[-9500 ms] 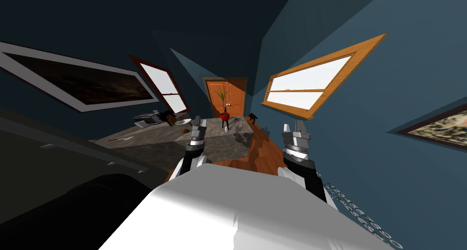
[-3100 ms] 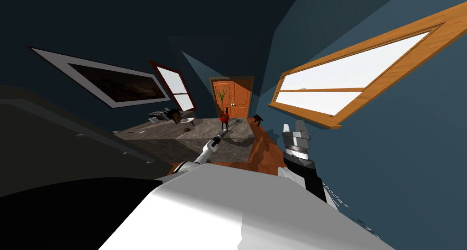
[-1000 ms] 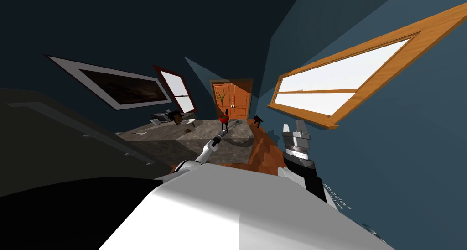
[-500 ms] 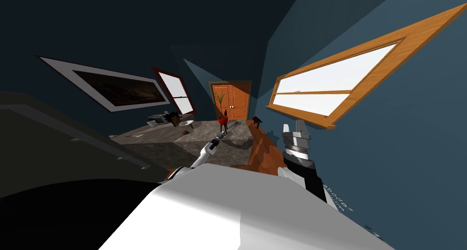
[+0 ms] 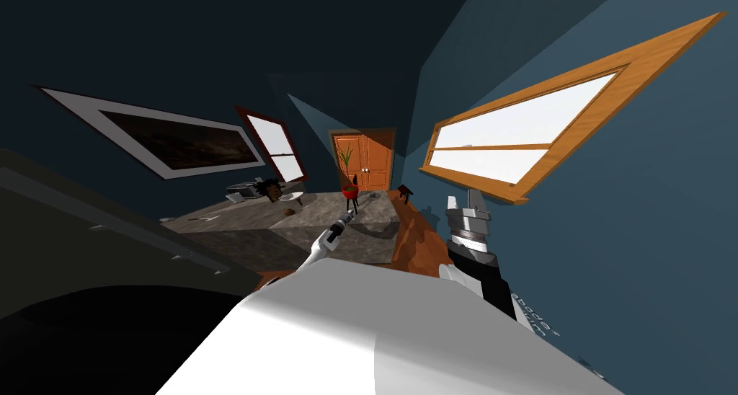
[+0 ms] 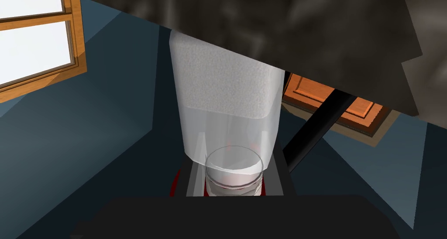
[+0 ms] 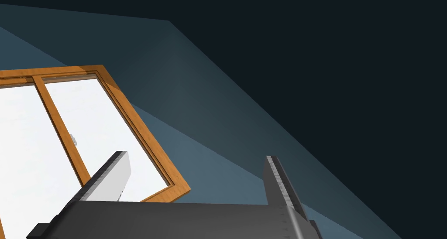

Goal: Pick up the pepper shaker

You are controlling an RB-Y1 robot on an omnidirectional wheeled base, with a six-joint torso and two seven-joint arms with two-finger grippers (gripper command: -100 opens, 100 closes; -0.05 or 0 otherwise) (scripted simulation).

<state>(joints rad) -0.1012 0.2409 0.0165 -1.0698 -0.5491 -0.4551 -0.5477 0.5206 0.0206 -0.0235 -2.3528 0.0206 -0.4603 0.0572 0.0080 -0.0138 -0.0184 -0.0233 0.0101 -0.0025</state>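
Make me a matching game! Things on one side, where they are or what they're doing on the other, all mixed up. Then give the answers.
1. white shaker with a clear cap
2. right gripper
3. red plant pot
4. orange panelled door

A. fingers open, holding nothing
B. on a black stand on the dark marbled table
C. at the far wall, behind that table
D. between the fingers of the left gripper

Pairs: 1-D, 2-A, 3-B, 4-C.
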